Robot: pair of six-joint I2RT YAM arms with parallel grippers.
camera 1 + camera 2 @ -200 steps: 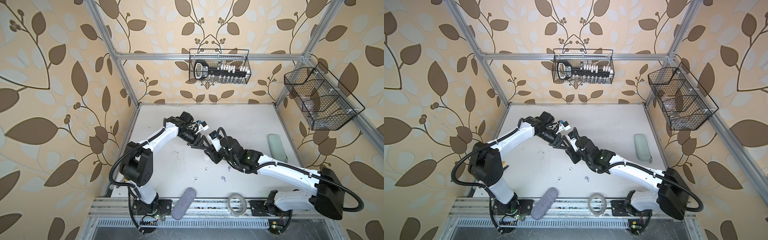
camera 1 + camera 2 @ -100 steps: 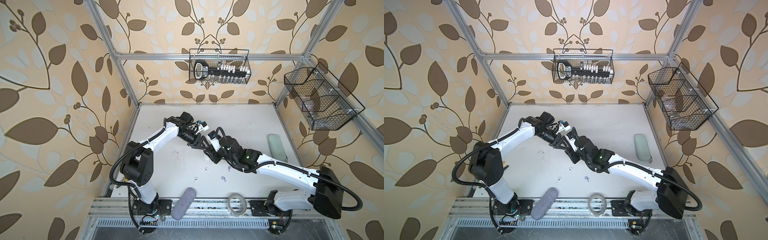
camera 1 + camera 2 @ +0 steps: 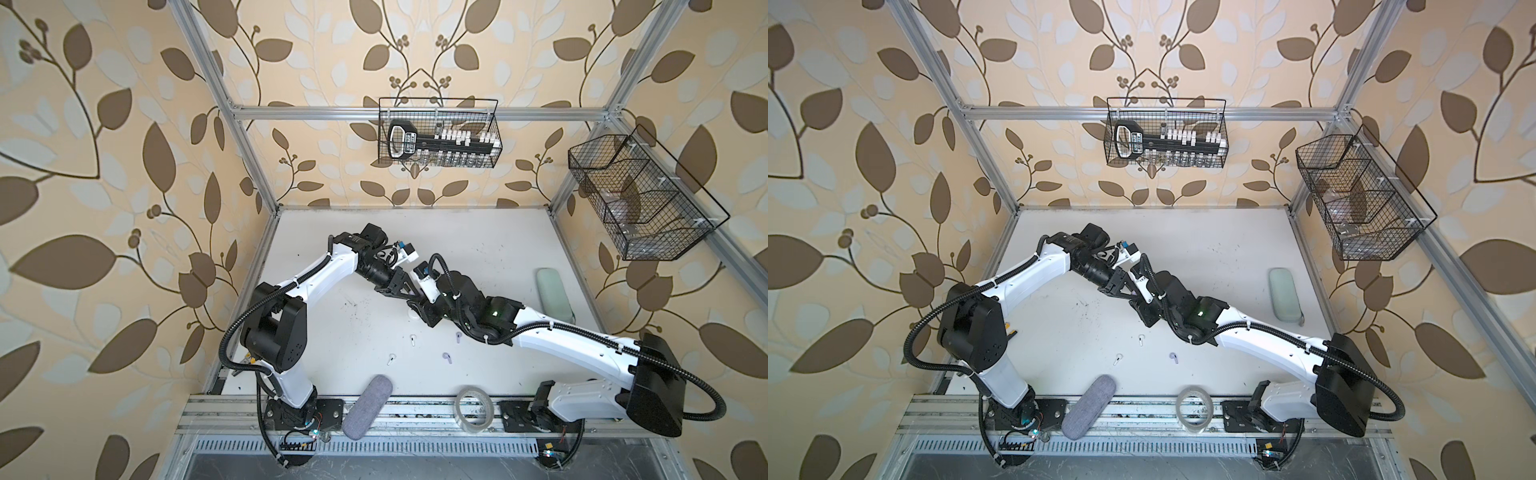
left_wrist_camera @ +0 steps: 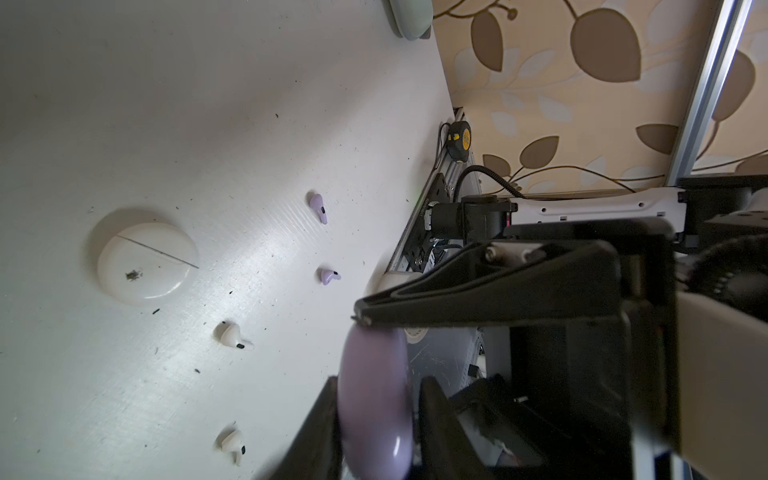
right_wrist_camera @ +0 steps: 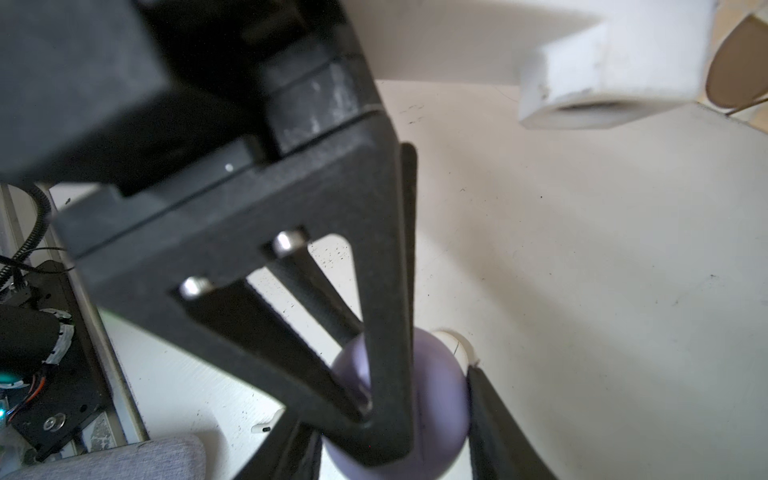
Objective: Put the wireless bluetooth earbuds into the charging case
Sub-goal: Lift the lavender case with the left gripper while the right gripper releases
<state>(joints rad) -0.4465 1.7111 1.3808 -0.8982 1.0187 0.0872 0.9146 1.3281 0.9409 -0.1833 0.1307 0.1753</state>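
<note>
The right gripper (image 4: 380, 415) clamps the lilac case (image 5: 436, 395) on edge above the table (image 3: 353, 332), probably steadying it so the left gripper (image 5: 365, 409), jaws nearly shut on its rim, can pry the lid; white earbuds (image 3: 412, 340) and lilac earbuds (image 3: 447, 357) lie loose at 6 o'clock of it in a top view, none inserted.

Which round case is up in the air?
The lilac case. It is held up off the table, while the white case lies flat on it.
</note>
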